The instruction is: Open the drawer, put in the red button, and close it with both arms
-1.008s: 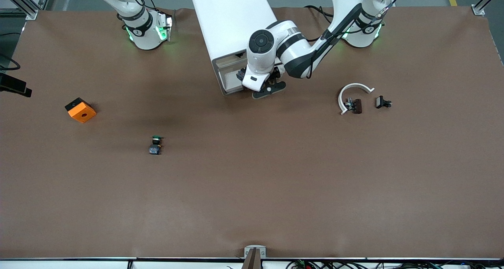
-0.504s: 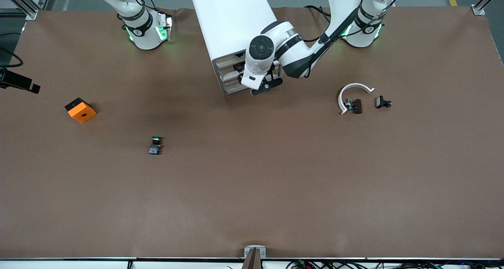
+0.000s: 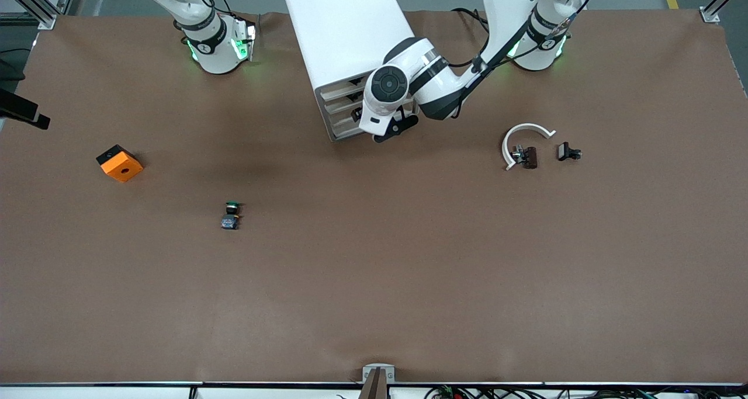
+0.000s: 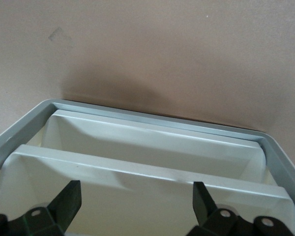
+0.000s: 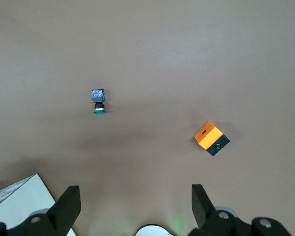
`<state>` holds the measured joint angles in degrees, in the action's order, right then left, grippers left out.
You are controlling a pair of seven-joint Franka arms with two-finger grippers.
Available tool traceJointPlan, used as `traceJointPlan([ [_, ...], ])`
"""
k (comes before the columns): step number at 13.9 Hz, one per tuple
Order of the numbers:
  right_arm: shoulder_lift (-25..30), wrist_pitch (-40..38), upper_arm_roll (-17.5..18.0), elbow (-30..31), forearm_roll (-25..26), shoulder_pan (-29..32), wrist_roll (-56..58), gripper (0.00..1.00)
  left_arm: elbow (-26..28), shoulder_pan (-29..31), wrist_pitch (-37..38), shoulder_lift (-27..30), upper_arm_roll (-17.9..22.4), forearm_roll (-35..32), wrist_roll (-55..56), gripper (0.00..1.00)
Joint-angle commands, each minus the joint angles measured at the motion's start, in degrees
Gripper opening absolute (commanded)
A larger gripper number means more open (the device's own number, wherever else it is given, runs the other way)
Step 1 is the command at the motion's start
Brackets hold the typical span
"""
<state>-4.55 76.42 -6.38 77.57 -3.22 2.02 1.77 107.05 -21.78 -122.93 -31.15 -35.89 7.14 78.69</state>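
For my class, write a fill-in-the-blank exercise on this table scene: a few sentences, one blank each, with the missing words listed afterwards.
1. The left hand is at the front of the white ____.
2. The button lying on the table has a ____ cap.
3. In the right wrist view, the fingers of the right hand are spread ____, holding nothing.
4. The block toward the right arm's end of the table is ____ with a black side.

Missing words: cabinet; green; open; orange

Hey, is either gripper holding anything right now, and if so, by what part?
Nothing is held. The left gripper is open at the cabinet's drawer fronts; the right gripper is open, high above the table.
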Motion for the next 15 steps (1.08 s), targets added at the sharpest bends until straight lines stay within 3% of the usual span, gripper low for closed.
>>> traceJointPlan([
  [1,5.9,2.8,0.2,7.0,0.7,-0.9,0.3,1.00,-1.8,0.9,2.5,-0.8,-1.9,1.6,-0.4,1.00],
  [4,9.5,5.1,0.2,11.6,0.4,-0.9,-1.0,1.00,-1.9,0.9,2.6,-0.8,-1.8,1.7,-0.3,1.00],
  [7,10.4,5.2,0.2,12.1,0.4,-0.9,-1.9,1.00,-3.7,1.6,2.6,-0.6,-1.0,-0.9,-0.3,1.00],
  [10,11.6,5.7,0.2,12.6,0.8,-0.7,-1.9,1.00,-3.9,5.5,2.5,0.3,-1.3,-4.5,-0.2,1.00],
  [15,11.9,6.5,1.2,12.9,1.5,-1.5,-1.8,1.00,-2.8,14.5,3.2,4.0,-1.5,-5.0,0.0,1.00],
])
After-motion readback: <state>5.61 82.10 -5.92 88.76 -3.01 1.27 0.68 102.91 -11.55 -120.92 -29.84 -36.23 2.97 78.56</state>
